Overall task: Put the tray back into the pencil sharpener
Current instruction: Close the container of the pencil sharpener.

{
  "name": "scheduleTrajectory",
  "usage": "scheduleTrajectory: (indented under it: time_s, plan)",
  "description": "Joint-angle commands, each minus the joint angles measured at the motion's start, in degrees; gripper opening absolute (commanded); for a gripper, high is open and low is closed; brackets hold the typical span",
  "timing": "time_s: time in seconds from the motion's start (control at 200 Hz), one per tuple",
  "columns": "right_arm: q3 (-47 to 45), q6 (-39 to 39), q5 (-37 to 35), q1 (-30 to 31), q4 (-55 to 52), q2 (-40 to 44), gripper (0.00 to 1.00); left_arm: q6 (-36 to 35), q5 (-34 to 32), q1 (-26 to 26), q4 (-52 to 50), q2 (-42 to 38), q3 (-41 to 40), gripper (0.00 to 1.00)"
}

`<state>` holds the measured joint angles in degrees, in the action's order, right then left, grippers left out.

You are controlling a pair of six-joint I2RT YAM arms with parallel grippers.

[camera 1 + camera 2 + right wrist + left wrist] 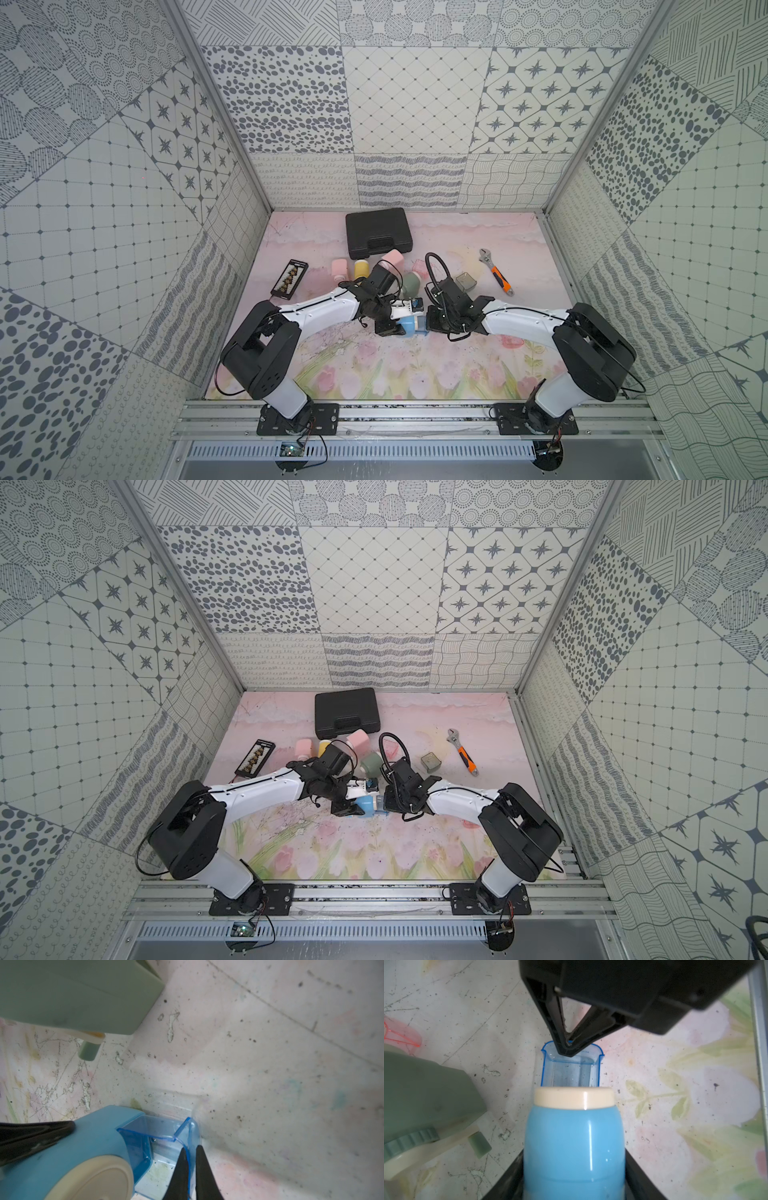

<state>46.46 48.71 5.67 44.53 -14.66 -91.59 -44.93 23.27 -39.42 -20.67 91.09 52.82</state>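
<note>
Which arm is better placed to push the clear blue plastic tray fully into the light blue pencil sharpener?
Right: the right hand pinches the wall of the clear blue plastic tray; the left hand grips the light blue pencil sharpener.

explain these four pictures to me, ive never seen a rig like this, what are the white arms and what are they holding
This is a robot with two white arms, the left arm and the right arm, each ending in a pincer. Two pictures come from two cameras overhead that look down on the whole table. The other two come from small cameras on the wrists, so they are close-ups.

The left pincer is closed around a blue pencil sharpener. The right pincer pinches the end wall of a clear blue tray, which sits partly inside the sharpener.

Also on the table are a black case, a wrench, a green sharpener and a bead frame.
</note>
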Motion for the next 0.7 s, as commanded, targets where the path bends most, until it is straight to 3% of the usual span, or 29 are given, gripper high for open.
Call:
scheduleTrajectory:
  time_s: [0.0,0.185,0.36,0.52,0.69]
  plan:
    - [1.72,1.62,5.57,1.89,9.29,-2.36,0.14,-1.88,2.44,-0.23,-2.37,0.33,-0.12,0.46]
    - [-1.71,2.85,7.26,1.04,13.28,0.92,0.18,-2.41,1.56,-0.25,-1.71,0.34,-0.53,0.44]
    - [-6.91,4.93,3.96,-0.21,12.0,8.86,0.27,-3.13,-0.25,-0.22,-1.68,0.82,-0.73,0.4]
    - [-9.03,6.53,-1.9,-0.88,5.92,13.9,0.21,-3.39,-0.24,-0.2,-1.76,1.04,-0.62,0.38]
    - [-6.27,5.95,-0.87,-0.14,6.12,7.74,0.15,-3.27,-0.06,-0.26,-2.01,1.17,-0.49,0.37]
